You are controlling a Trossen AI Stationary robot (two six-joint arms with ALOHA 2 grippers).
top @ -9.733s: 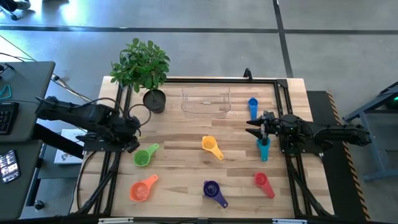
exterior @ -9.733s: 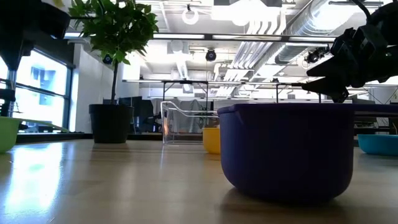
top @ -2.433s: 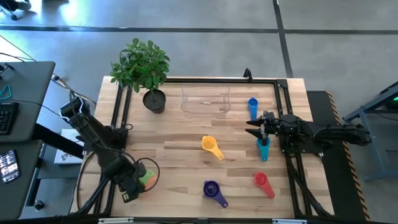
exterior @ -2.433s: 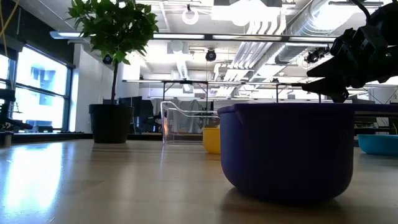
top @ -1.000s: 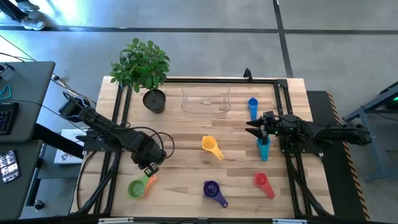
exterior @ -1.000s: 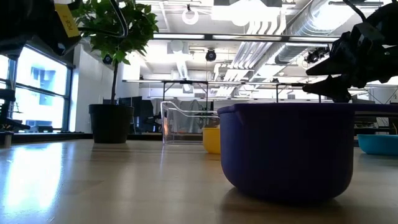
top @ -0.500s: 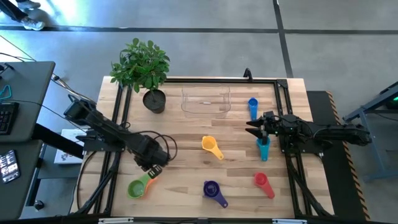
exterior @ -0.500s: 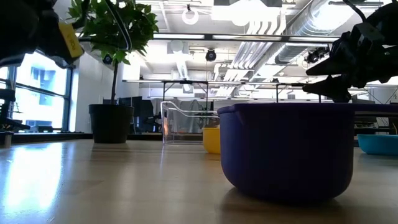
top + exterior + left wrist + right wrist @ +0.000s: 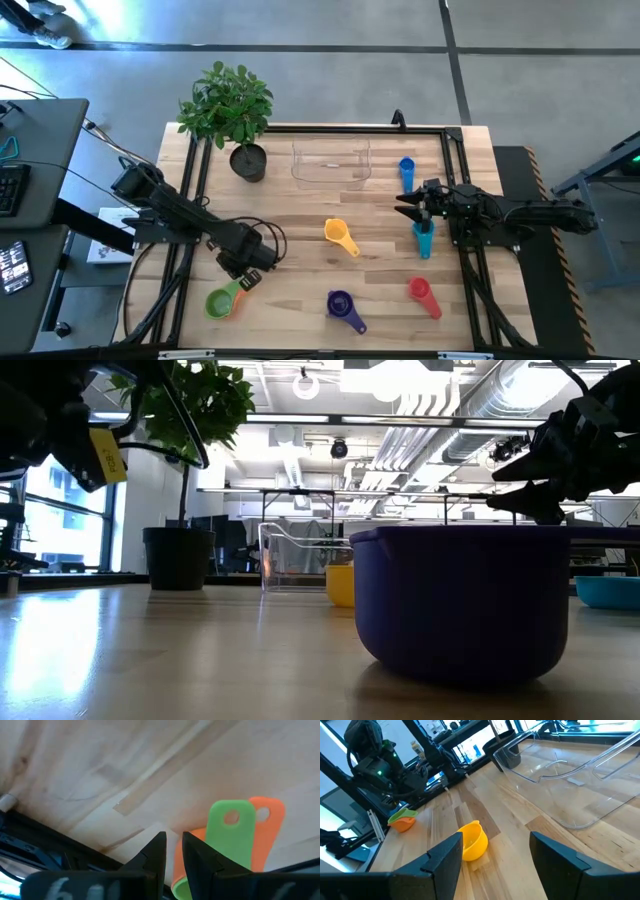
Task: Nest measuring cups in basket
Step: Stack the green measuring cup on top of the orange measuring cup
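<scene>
Cups of many colours lie on my wooden table (image 9: pixel 300 215). My left pincer (image 9: pixel 248 274) hangs low over the table, close to the front left corner. Its two fingers (image 9: pixel 156 854) are only a little way apart, and nothing is between them. Just past their tips sits the green cup (image 9: pixel 221 301). It rests inside the orange cup (image 9: pixel 267 827), and the green handle lies on top of the orange one. My left pincer is very near those handles, but it is not touching them.

My right pincer (image 9: pixel 403 206) waits on the right side of the table, up in the air. Its fingers (image 9: pixel 445 857) are spread wide and hold nothing. The teal cup (image 9: pixel 423 240) is on the table just by it, and the blue cup (image 9: pixel 406 170) is a bit farther back.

The yellow cup (image 9: pixel 340 236) is in the middle of the table. The purple cup (image 9: pixel 342 306) is near the front edge, and the red cup (image 9: pixel 421 292) is to its right.

The clear basket (image 9: pixel 331 163) stands at the back of the table, in the middle. I see no cup in it. A small plant in a dark pot (image 9: pixel 248 160) stands just left of the basket.
</scene>
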